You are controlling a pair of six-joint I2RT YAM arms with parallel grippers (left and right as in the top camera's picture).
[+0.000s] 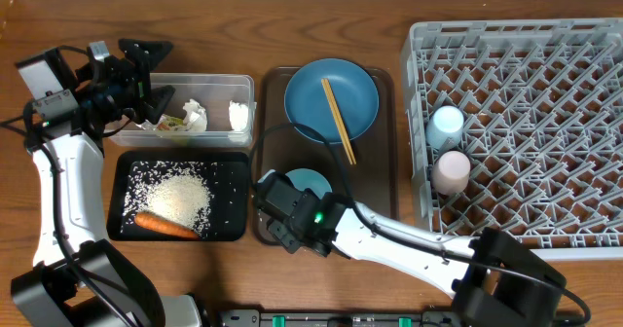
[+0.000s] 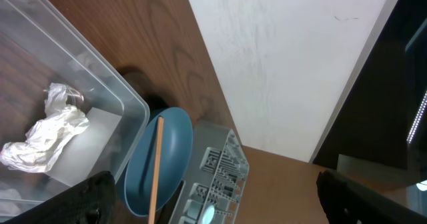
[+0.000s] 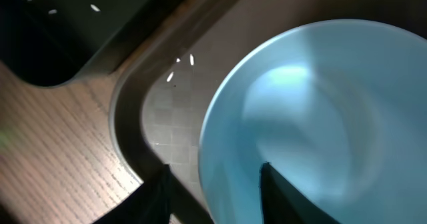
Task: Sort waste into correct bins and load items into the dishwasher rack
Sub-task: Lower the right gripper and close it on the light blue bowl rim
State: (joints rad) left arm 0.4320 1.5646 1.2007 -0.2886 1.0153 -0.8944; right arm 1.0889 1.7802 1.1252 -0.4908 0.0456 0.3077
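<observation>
My left gripper (image 1: pixel 146 82) (image 2: pixel 213 184) is open and empty, over the left end of the clear tub (image 1: pixel 209 77) (image 2: pixel 100 84). The tub holds white paper wads (image 1: pixel 195 113) (image 2: pixel 47 131) and the green-yellow wrapper (image 1: pixel 173 123). The black tray (image 1: pixel 229 171) (image 3: pixel 40 37) holds rice (image 1: pixel 180 196) and the carrot (image 1: pixel 165 225). My right gripper (image 1: pixel 287 210) (image 3: pixel 213 177) is open, straddling the near-left rim of the pale blue bowl (image 1: pixel 313 183) (image 3: pixel 320 104), one finger inside and one outside. The chopsticks (image 1: pixel 339 121) (image 2: pixel 156 164) lie across the blue plate (image 1: pixel 316 89) (image 2: pixel 170 151). The blue cup (image 1: pixel 447 125) and pink cup (image 1: pixel 451 168) sit in the grey rack (image 1: pixel 526 64) (image 2: pixel 220 164).
The plate and bowl rest on a brown serving tray (image 1: pixel 384 171) (image 3: pixel 173 111) between the bins and the rack. A few rice grains lie on it by the bowl. A white wall runs behind the table's far edge.
</observation>
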